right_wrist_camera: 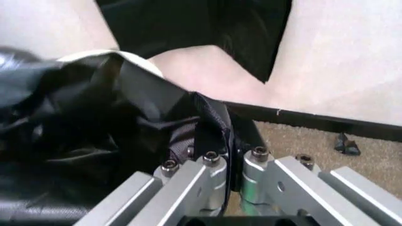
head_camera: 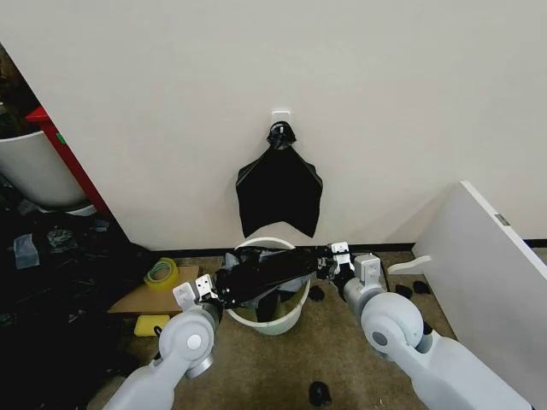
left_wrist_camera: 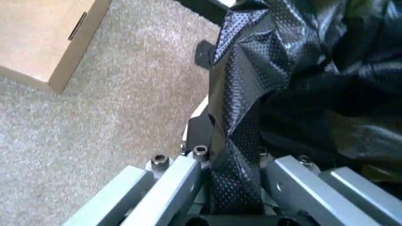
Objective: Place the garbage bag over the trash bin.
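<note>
Black, glossy plastic of the garbage bag (head_camera: 261,278) stretches between the two grippers across the mouth of the white trash bin (head_camera: 286,320). The left gripper (head_camera: 211,293) is clamped on one end of the bag, the right gripper (head_camera: 329,260) pinches the other, both just above the rim. Farther back, another black bag (head_camera: 279,192) hangs from a wall hook (head_camera: 281,115).

One white trash bin (head_camera: 272,320), one garbage bag (head_camera: 261,275) stretched over it, one black bag bundle (head_camera: 279,195) on the wall, one tape roll (head_camera: 160,273), one yellow sponge (head_camera: 151,325), two grippers.
</note>
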Robot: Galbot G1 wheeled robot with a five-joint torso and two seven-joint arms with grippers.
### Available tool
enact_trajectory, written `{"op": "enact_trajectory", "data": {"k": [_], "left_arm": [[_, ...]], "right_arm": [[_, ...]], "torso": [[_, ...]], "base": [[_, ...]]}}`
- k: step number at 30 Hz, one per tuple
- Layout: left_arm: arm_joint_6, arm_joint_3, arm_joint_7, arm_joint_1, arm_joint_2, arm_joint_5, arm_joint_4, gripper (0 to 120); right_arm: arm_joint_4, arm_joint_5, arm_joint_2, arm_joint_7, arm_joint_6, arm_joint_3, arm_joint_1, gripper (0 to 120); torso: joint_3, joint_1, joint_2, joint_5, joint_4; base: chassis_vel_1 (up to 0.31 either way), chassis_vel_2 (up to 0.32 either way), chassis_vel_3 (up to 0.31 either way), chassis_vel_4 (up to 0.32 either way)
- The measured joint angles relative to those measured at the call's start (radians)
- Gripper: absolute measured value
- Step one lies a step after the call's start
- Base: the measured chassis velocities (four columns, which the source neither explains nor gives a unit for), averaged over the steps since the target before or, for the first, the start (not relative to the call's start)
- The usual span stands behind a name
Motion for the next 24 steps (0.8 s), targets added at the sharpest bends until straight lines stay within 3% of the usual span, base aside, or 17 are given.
{"op": "enact_trajectory", "data": {"k": [3, 7, 11, 15, 18, 22, 24], "left_arm": [[0.003, 0.000, 0.002, 0.009, 0.003, 0.004, -0.009, 0], [0.022, 0.000, 0.013, 0.020, 0.016, 0.037, -0.032, 0], [0.036, -0.001, 0.013, 0.024, 0.027, 0.044, -0.045, 0], [0.054, -0.007, 0.020, 0.042, 0.056, 0.065, -0.070, 0], [0.059, -0.007, 0.024, 0.045, 0.065, 0.074, -0.078, 0], [0.076, 0.003, 0.052, 0.059, 0.095, 0.141, -0.103, 0], [0.078, 0.006, 0.059, 0.060, 0.100, 0.148, -0.108, 0]], "right_arm": [[0.011, -0.041, -0.006, -0.021, 0.001, -0.005, -0.015, 0], [0.066, -0.239, -0.042, -0.117, 0.060, -0.009, -0.093, 18], [0.101, -0.347, -0.075, -0.184, 0.097, -0.006, -0.133, 28], [0.141, -0.517, -0.131, -0.263, 0.173, -0.005, -0.170, 48], [0.153, -0.550, -0.145, -0.285, 0.192, -0.002, -0.179, 52], [0.169, -0.573, -0.172, -0.365, 0.225, -0.028, -0.148, 73], [0.166, -0.569, -0.172, -0.374, 0.227, -0.034, -0.137, 76]], "torso": [[0.000, 0.000, 0.000, 0.0000, 0.0001], [0.000, 0.000, 0.000, 0.0000, 0.0000], [0.000, 0.000, 0.000, -0.0001, -0.0005], [0.000, 0.000, 0.000, 0.0000, 0.0001], [0.000, 0.000, 0.000, -0.0002, -0.0002], [0.000, 0.000, 0.000, -0.0003, 0.0000], [0.000, 0.000, 0.000, -0.0003, -0.0001]], "base": [[0.000, 0.000, 0.000, 0.000], [0.000, 0.000, 0.000, 0.000], [0.000, 0.000, 0.000, 0.000], [0.000, 0.000, 0.000, 0.000], [0.000, 0.000, 0.000, 0.000], [0.000, 0.000, 0.000, 0.000], [0.000, 0.000, 0.000, 0.000]]}}
